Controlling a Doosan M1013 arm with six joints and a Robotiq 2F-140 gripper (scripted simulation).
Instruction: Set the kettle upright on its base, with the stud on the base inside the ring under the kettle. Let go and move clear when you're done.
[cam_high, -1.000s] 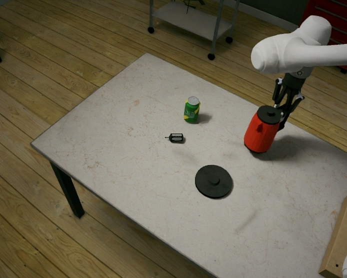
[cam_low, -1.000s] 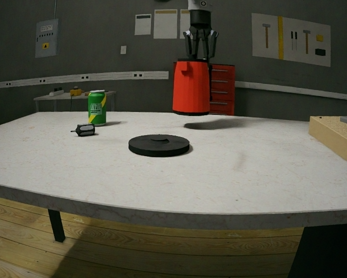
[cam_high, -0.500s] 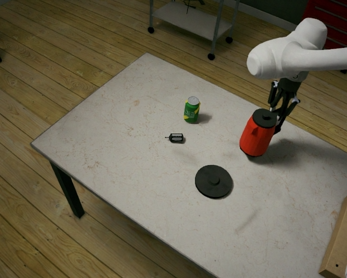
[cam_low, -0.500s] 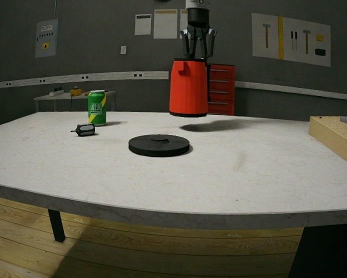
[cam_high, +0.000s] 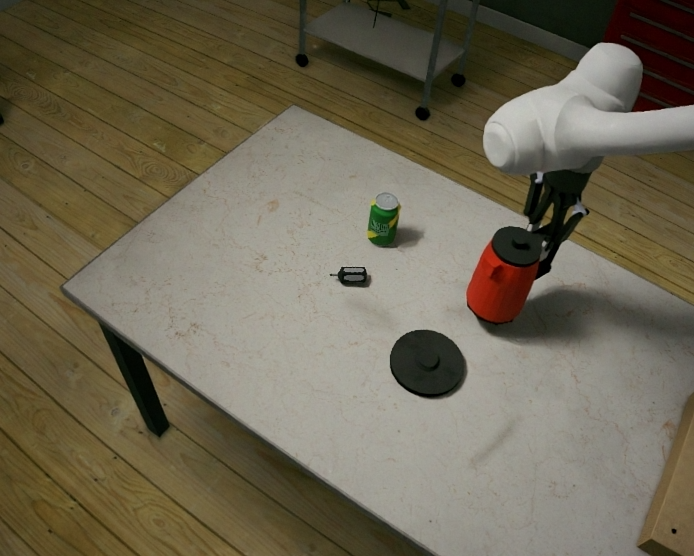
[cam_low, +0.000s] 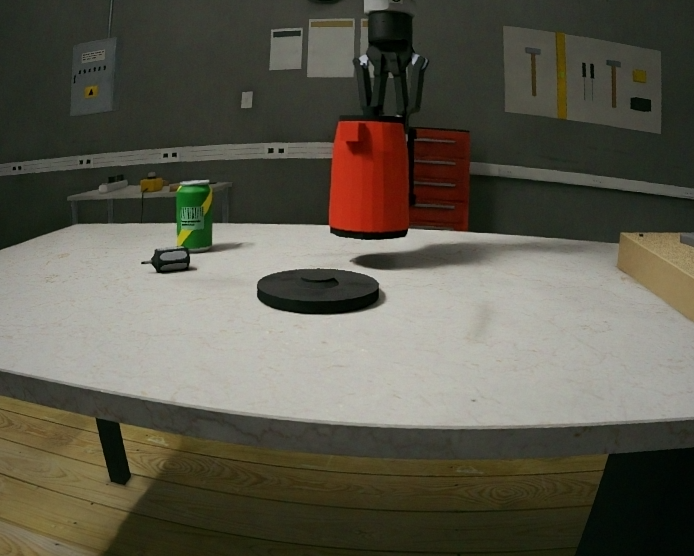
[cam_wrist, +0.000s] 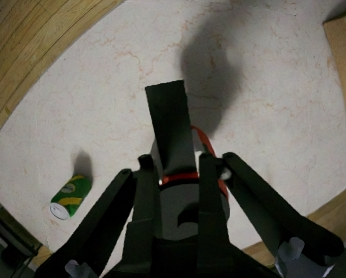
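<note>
A red kettle with a black lid hangs upright in the air above the white table, clear of the top, with its shadow on the table below. My gripper comes down from above and is shut on the kettle's black handle at the top edge. The round black base lies flat on the table, nearer the front and a little to the left of the kettle. Its stud stands bare in the middle.
A green can stands upright left of the kettle. A small black tool lies near it. A wooden box sits at the table's right edge.
</note>
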